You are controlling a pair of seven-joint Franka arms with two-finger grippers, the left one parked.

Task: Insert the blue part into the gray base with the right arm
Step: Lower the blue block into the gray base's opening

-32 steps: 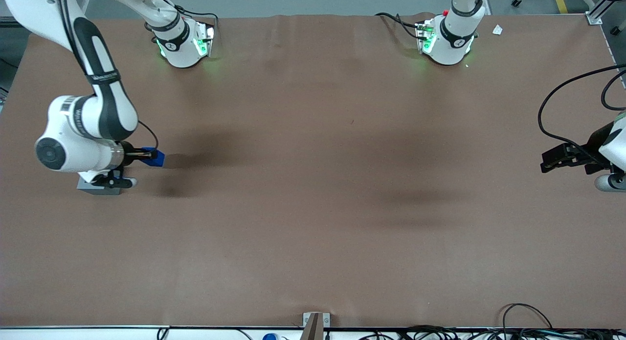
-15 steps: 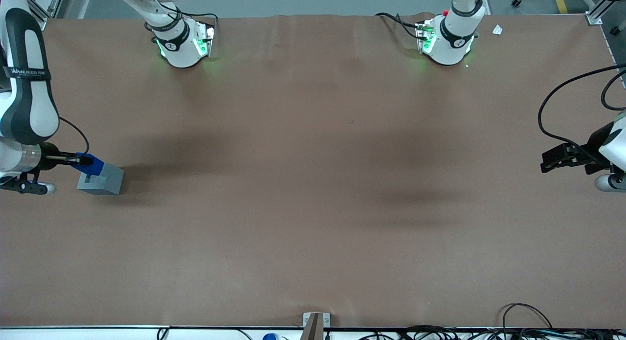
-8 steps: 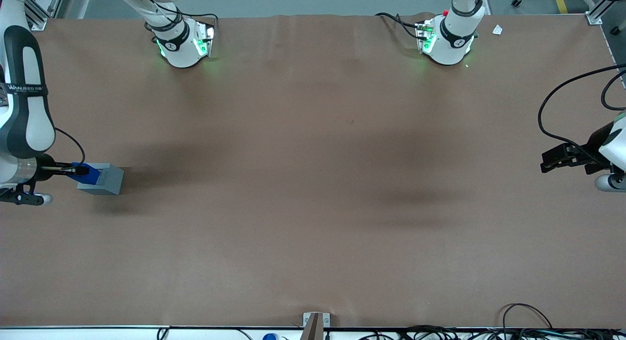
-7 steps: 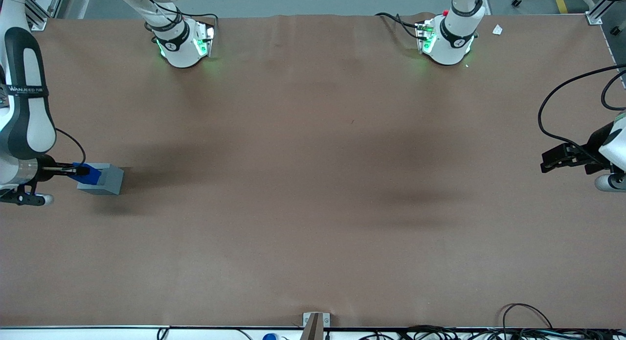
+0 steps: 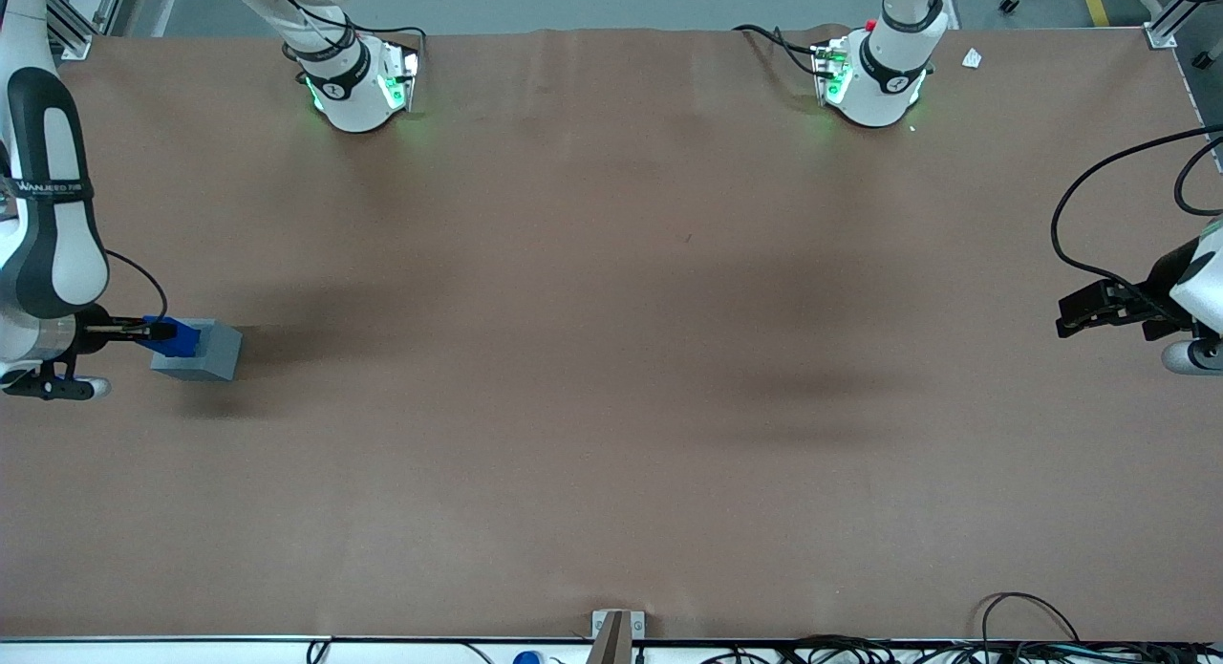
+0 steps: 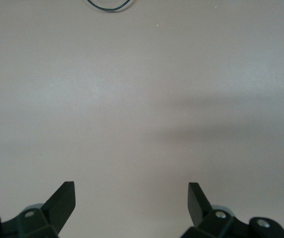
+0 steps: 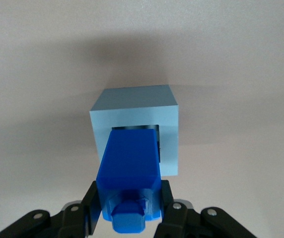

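Seating blue part (image 7: 130, 168) in gray base (image 7: 134, 106) recess, near working-arm table edge; gripper (image 7: 130, 210) w/ jaws clamped on part, just above base. Next, probably: straight push, square alignment, then release.

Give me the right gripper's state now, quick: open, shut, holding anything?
Right gripper: shut on the blue part, holding it at the gray base, its leading end at the recess.

The left wrist view shows bare worktop (image 6: 142, 99), a loop of black cable (image 6: 108, 6) at its edge, and two black jaws standing apart over it.
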